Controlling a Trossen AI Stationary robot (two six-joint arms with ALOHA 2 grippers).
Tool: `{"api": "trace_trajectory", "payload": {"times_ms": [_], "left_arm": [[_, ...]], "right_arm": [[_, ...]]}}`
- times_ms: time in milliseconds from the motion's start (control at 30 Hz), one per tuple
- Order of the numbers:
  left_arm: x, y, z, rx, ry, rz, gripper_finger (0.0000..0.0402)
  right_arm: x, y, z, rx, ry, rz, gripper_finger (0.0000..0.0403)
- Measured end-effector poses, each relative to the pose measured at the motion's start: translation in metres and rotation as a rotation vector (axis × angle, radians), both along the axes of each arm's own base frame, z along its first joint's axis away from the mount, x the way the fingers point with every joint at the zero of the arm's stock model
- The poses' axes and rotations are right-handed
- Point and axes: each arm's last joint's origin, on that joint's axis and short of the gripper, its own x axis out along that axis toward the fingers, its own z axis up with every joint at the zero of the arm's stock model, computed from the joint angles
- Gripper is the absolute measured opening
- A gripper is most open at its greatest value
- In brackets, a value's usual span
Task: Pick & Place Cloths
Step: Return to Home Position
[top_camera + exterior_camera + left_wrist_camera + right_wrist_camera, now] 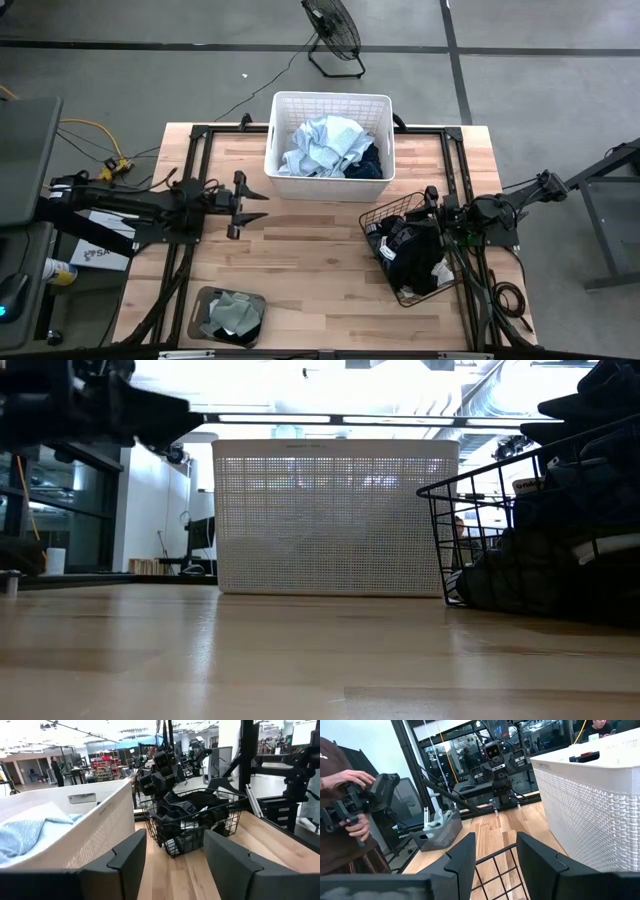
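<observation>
A white laundry basket (330,178) at the table's far middle holds a light blue cloth (322,145) and a dark navy one (369,158). A black wire basket (372,222) on the right holds black cloths (412,250) and a white-grey piece (441,270). A sage green cloth (232,312) lies in a dark tray at the near left. My left gripper (258,206) hovers open left of the white basket, above bare table. My right gripper (428,203) hangs open over the wire basket's far rim (490,865), touching nothing.
The white basket (335,515) and wire basket (540,530) stand close together; bare wood lies between my left gripper and the wire basket. A dark frame runs around the table. A person (345,800) holding a device stands beyond the table's near side.
</observation>
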Motion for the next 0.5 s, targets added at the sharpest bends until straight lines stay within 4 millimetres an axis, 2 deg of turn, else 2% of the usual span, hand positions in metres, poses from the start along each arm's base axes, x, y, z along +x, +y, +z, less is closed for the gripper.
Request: {"api": "trace_trajectory", "payload": {"times_ms": [233,500], "left_arm": [[-0.017,0.0,-0.016,-0.001,-0.035,0.001,0.0193],[-0.026,-0.001,-0.014,0.0,-0.092,0.004,0.0193]], "right_arm": [[0.0,0.0,0.0,0.0,0.0,0.0,0.0134],[0.0,0.0,0.0,0.0,0.0,0.0,0.0134]]}}
